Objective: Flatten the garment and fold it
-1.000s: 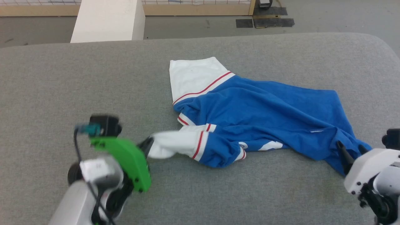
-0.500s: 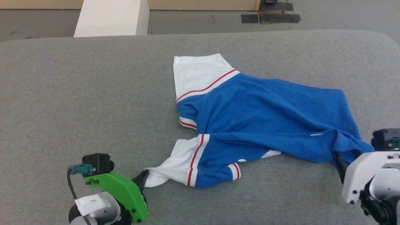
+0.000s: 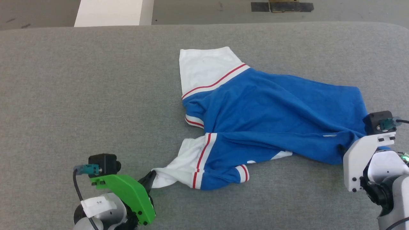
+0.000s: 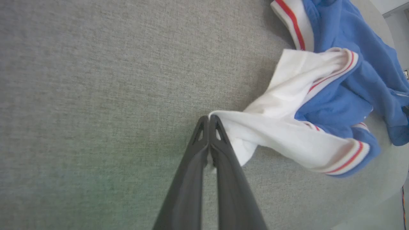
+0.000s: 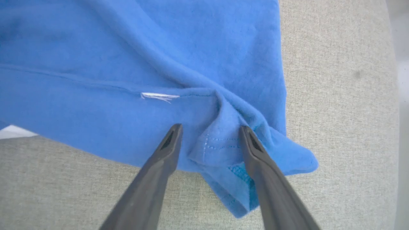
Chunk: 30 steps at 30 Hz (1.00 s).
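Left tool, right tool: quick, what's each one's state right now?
Left tool: shut on the garment, pinching a white sleeve edge.
Right tool: open, straddling a bunched blue hem fold.

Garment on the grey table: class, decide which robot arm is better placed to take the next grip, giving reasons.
Probably the right. The right gripper stands open astride a bunched fold at the blue hem corner of the garment. The left gripper is shut on its white sleeve tip.

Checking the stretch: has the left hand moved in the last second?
It's at rest now: the left hand, gripping the near sleeve, earlier pulled back toward the robot, away from the table's far edge.
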Available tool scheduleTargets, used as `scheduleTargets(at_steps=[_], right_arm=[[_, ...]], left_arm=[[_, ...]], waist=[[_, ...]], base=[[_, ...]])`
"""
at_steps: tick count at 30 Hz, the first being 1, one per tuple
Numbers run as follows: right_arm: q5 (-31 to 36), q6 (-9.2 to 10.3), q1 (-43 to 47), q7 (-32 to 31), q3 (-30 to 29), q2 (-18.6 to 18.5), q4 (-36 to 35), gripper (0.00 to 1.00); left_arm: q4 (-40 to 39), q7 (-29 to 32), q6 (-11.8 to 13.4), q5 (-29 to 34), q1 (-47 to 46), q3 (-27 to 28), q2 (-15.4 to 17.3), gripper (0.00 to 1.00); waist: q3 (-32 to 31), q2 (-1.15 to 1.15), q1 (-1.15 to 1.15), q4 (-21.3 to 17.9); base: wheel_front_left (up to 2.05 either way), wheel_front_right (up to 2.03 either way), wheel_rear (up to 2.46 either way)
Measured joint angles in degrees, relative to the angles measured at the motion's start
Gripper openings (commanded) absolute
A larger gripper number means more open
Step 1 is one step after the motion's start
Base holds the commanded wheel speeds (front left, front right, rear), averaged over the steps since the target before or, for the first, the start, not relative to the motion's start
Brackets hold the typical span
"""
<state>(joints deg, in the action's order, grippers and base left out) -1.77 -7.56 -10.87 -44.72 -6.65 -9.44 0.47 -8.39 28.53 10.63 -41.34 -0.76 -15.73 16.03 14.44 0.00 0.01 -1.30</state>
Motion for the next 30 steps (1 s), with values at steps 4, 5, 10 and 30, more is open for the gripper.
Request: scheduleTargets(at_steps=[4, 5, 10, 30], right_arm=[[-0.1, 0.00, -0.1, -0.6, -0.1, 0.2, 0.2, 0.00], [-0.5, 0.00, -0.1, -0.7, -0.4, 0.2, 0.0, 0.00], [-4.9, 0.00, 0.1, -2.3, -1.5, 0.6, -3.4, 0.00], [-24.6, 0.00, -35.5, -12.2, -7.4, -2.7, -5.2, 0.00]], left_arm=[[0.4, -0.7, 0.0, 0.0, -0.1, 0.0, -0.1, 0.00], [0.5, -1.0, -0.1, 0.0, -0.1, 0.0, -0.1, 0.00], [0.4, -2.9, -0.5, 0.1, 0.0, 0.2, -0.2, 0.00], [4.7, -3.6, -9.7, 8.2, -38.0, 4.4, 11.5, 0.00]], waist=[[-0.3, 0.00, 0.00, 0.2], [-0.6, 0.00, 0.00, 0.2], [-2.2, 0.00, 0.00, 0.0], [-13.1, 0.00, -0.01, -0.8]], base=[[0.00, 0.00, 0.00], [0.00, 0.00, 0.00], [0.00, 0.00, 0.00], [0.00, 0.00, 0.00]])
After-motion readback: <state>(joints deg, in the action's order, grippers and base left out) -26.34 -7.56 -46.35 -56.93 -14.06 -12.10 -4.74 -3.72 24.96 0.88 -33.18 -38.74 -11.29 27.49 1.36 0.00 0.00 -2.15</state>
